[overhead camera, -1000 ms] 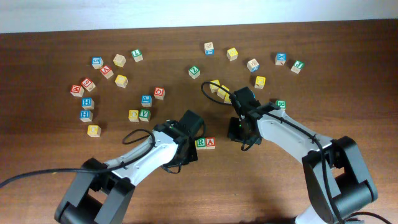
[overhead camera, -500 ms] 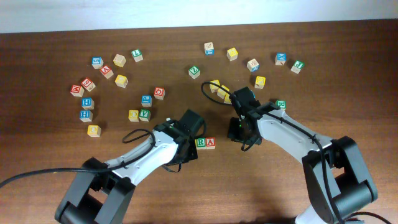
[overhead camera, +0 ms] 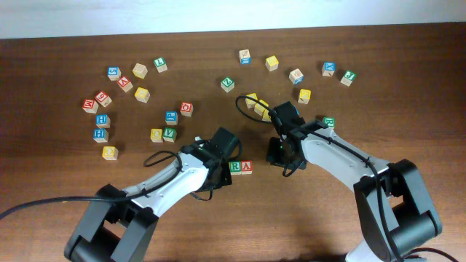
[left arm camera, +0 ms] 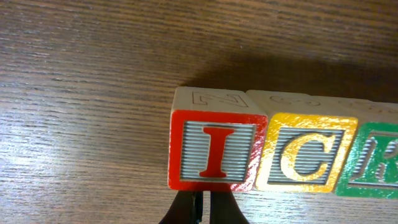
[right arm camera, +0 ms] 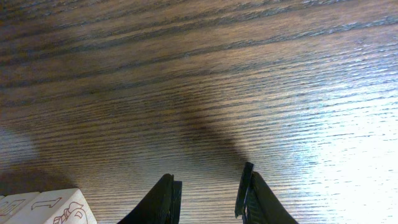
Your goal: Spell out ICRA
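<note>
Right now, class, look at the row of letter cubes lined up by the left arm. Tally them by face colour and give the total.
Red: 2 (I cube, A cube)
Yellow: 1 (C cube)
Green: 1 (R cube)
Total: 4

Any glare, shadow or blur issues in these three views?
Left wrist: red-faced wooden "I" cube and yellow-faced "C" cube sharp, slight sheen on the paint, shadow behind them. Right wrist: strong glare on the brown wooden table at right, soft shadow mid-frame above the fingers. Overhead: even light, no blur, letters tiny.
</note>
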